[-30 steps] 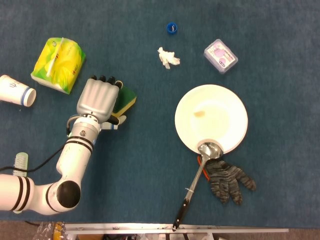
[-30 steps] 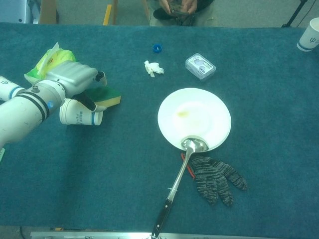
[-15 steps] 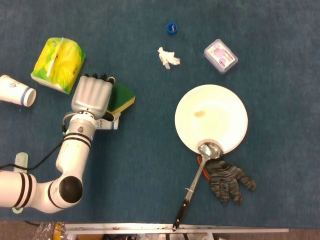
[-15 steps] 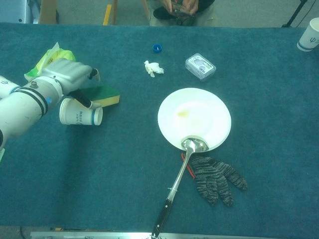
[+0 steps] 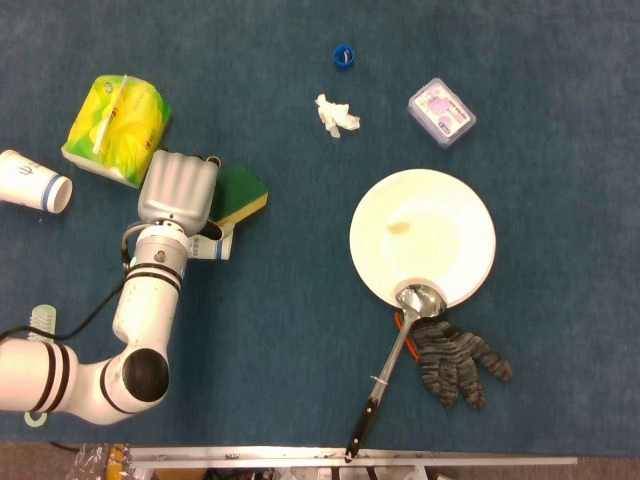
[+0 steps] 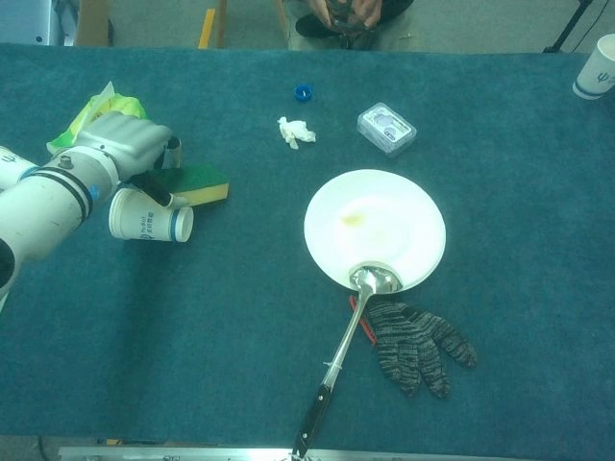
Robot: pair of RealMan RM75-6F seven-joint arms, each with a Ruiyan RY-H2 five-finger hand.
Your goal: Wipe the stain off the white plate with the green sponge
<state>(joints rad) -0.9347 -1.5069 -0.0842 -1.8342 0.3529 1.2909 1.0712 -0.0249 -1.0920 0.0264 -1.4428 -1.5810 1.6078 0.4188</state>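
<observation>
Now, left hand [image 5: 180,188]: over the green sponge's [image 5: 240,193] left end, fingers curled down at it; a firm hold cannot be told.
Sponge: flat on the table [image 5: 300,330], left of centre, likely about to be lifted.
White plate [image 5: 455,215]: well right, stain [image 5: 399,227] facing up; ladle [image 5: 420,300] resting on its near rim.
Right hand: unseen.
Surface: blue-green carpet-like cloth; floor shows beyond the far edge.
</observation>
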